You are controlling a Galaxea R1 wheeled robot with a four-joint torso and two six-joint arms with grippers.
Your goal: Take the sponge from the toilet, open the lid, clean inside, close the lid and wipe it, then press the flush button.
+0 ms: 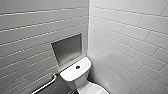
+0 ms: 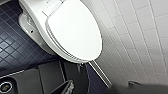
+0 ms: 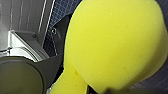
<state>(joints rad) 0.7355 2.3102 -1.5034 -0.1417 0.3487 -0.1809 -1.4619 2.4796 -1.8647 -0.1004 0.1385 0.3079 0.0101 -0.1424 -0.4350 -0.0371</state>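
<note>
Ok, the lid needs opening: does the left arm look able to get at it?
Probably yes: the left wrist camera looks down on the closed lid, nothing lies on it, and its front rim is free, though the wall stands close.

Wall niche (image 1: 67,48); grab bar (image 1: 46,85); dark floor tiles (image 2: 10,50).

No legible text, no labels, no numbers (anywhere)
</note>
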